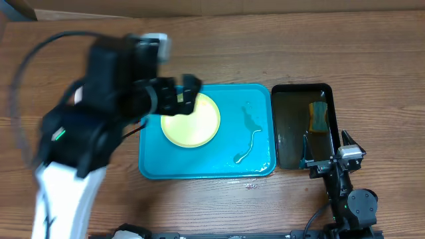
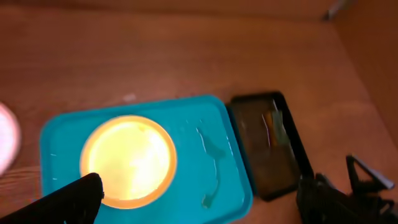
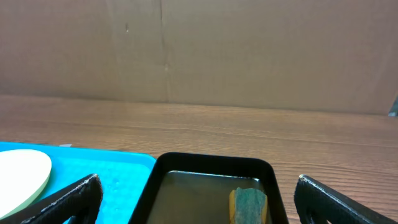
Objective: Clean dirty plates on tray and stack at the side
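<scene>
Observed: pale yellow plate (image 1: 191, 121) lying flat in left half of tray (image 1: 255, 99); only plate I see there.

Left gripper (image 1: 180, 94) hangs over plate's far-left rim; plate body lies near-right of fingers. View blurred, both fingers (image 2: 71, 200) in wrist view. They are parted, not touching rim.

Right gripper (image 3: 199, 182) spread wide, empty, over near end of black tray (image 1: 285, 126); sponge (image 1: 319, 116) toward its far end.

Judgement: plate round, no long axis. Left arm clearly nearer, so rim grasp falls to it.
</scene>
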Action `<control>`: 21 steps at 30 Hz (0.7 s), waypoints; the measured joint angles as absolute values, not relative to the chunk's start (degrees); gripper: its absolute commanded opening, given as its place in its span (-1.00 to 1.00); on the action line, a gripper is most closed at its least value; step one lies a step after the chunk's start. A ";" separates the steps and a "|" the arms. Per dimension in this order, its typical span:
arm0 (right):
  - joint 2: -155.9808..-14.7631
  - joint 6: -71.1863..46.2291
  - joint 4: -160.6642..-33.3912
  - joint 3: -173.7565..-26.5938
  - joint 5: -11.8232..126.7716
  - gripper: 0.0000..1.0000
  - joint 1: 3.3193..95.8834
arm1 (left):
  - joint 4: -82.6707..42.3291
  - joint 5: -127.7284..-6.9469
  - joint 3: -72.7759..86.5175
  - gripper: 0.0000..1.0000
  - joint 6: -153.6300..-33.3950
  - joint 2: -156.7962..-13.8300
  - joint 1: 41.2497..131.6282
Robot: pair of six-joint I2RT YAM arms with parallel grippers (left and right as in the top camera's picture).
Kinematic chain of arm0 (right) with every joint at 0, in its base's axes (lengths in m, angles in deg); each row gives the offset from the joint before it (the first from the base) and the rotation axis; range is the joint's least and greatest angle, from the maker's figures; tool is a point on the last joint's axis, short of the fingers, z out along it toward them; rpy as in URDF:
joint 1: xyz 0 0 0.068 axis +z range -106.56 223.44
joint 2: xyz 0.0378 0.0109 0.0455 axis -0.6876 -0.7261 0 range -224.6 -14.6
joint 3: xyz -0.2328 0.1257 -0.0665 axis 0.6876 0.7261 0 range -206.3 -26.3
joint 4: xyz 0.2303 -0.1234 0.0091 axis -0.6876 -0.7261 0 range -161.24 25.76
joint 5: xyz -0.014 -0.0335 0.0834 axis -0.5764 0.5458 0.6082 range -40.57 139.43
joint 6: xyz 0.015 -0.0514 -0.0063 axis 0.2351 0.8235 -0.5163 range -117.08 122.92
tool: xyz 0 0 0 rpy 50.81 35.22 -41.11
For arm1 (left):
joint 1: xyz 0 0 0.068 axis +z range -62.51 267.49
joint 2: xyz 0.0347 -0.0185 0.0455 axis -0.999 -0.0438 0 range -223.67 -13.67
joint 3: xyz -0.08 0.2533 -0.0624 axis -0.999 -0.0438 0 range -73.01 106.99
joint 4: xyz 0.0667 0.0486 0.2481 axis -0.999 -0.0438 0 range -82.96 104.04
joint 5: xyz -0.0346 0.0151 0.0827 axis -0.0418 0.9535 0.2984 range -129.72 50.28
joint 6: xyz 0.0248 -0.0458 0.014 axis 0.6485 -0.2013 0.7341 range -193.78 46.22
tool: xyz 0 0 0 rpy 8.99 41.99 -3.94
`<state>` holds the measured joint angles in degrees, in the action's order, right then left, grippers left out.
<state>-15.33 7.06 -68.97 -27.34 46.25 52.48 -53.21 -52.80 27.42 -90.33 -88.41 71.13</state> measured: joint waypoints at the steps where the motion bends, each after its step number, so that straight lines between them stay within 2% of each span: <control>1: -15.33 7.04 -68.93 -27.34 46.25 1.00 52.48 | -53.36 -52.76 27.39 1.00 -90.33 -86.70 72.83; 6: -15.33 7.02 -68.97 -27.34 46.27 1.00 52.48 | -53.21 -51.62 19.92 0.99 -90.35 -74.66 84.61; 10: -15.33 7.06 -68.95 -27.34 46.27 1.00 52.48 | -46.72 -51.03 8.14 1.00 -90.35 -65.89 88.07; 14: -15.33 7.06 -68.93 -27.34 46.27 1.00 52.48 | -32.16 -50.35 -7.75 1.00 -90.35 -56.93 88.66; 21: -15.33 7.06 -68.95 -27.34 46.27 1.00 52.48 | 5.28 -50.14 -35.64 1.00 -93.41 -43.03 88.66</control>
